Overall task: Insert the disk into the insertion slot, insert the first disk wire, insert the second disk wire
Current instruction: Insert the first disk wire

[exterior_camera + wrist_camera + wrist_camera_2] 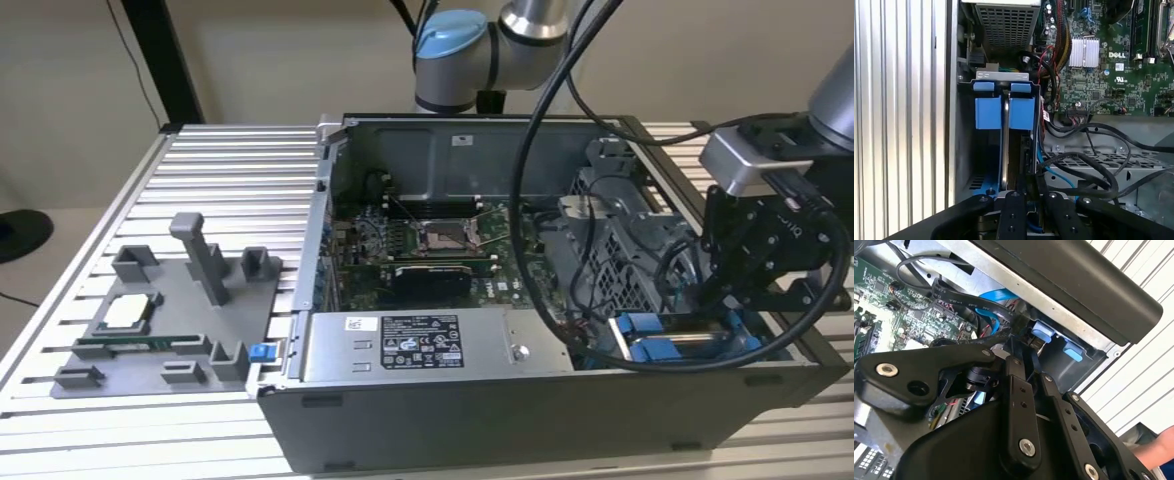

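You've got a ribbed aluminium surface [227, 165] carrying two things: the open computer case [534, 425] toward the exterior view's right, and a grey parts holder [200, 350] just beside it, leftward.

Computer case [534, 420] stood on the worktop [214, 160], toward its right edge in the exterior view. Fixture tray [160, 340] lay beside the case, near the worktop's left edge in that view. Inside the case: motherboard [427, 250] on the floor, box unit [427, 345] along the near wall, insertion slot [667, 345] in the near right corner. Tool [721, 300] hung just over the slot's mouth. Cables [587, 320] lay between motherboard and slot.
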You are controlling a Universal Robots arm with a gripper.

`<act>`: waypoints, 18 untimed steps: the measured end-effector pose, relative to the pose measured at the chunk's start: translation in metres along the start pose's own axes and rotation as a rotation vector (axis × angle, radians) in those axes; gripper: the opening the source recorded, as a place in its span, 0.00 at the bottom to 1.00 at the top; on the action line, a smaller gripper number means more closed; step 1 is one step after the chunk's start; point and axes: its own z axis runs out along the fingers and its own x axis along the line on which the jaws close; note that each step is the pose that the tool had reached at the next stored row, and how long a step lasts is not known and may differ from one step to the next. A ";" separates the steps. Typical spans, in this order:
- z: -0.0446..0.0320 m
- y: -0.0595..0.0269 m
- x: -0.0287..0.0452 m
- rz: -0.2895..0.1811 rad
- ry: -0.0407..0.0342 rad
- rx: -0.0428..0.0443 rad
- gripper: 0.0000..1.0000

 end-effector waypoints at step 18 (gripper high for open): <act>0.0118 -0.0003 0.0002 0.019 -0.0029 0.0006 0.00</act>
